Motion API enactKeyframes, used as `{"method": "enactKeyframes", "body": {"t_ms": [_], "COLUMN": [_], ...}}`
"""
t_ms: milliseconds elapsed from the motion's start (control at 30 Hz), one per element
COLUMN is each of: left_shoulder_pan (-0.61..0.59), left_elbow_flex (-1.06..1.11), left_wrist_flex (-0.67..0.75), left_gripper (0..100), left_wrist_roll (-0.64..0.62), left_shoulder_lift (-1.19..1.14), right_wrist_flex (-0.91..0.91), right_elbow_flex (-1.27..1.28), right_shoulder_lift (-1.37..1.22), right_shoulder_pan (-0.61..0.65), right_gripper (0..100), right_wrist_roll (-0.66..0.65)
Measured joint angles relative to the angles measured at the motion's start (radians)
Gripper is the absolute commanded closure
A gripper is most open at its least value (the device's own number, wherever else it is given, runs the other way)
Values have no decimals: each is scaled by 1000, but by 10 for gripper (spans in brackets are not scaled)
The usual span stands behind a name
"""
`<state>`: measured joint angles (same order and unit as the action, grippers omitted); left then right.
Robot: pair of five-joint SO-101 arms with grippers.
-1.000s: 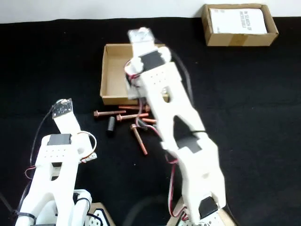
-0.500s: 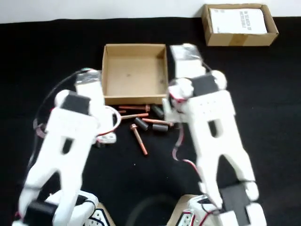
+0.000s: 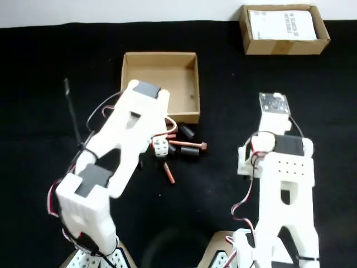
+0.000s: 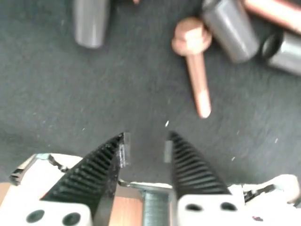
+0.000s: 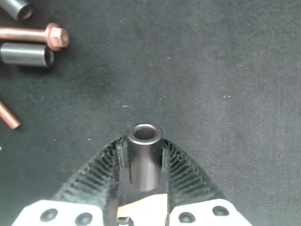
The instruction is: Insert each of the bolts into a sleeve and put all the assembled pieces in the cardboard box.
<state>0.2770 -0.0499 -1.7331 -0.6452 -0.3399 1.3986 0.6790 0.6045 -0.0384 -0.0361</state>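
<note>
This looks like a robotics lab or a hobbyist's test bench. The left arm (image 3: 120, 139) and the right arm (image 3: 287, 184), both white plastic with bare red and black wiring, stand at a table (image 3: 312, 100) draped in black cloth before a plain white wall (image 3: 111, 11). Loose bolts (image 3: 187, 144), dark sleeves (image 3: 186, 132), a cardboard box (image 3: 162, 78) and a second box (image 3: 281, 47) lie on it.

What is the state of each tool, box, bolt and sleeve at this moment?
left tool: open, empty
right tool: shut on sleeve
sleeve: held, hollow, no bolt in it
bolt: lying loose, bare
cardboard box: open, nothing seen inside
far box: open, paper inside
</note>
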Motion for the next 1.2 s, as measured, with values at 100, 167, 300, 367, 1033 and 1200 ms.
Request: {"method": "enactKeyframes", "body": {"t_ms": [100, 167, 300, 367, 1033, 1200], "left_shoulder_pan": [3, 20, 55, 57, -3, -2], "left_elbow_flex": [-60, -87, -155, -198, -407, -416], "left_wrist_flex": [0, 0, 0, 0, 52, 64], "left_gripper": [801, 801, 801, 801, 976, 992], "left_wrist_roll": [-14, -14, -14, -14, -32, -34], "left_shoulder_lift": [-77, -124, -212, -255, -473, -479], "right_wrist_flex": [-25, -37, -68, -77, -106, -115], "right_elbow_flex": [60, 95, 158, 180, 203, 213], "right_shoulder_lift": [51, 75, 110, 121, 123, 123], "right_shoulder_pan": [-14, -14, -14, -14, -17, -17], "right_gripper": [991, 991, 991, 991, 991, 991], "right_wrist_roll": [-3, -3, -3, -3, -31, -31]}}
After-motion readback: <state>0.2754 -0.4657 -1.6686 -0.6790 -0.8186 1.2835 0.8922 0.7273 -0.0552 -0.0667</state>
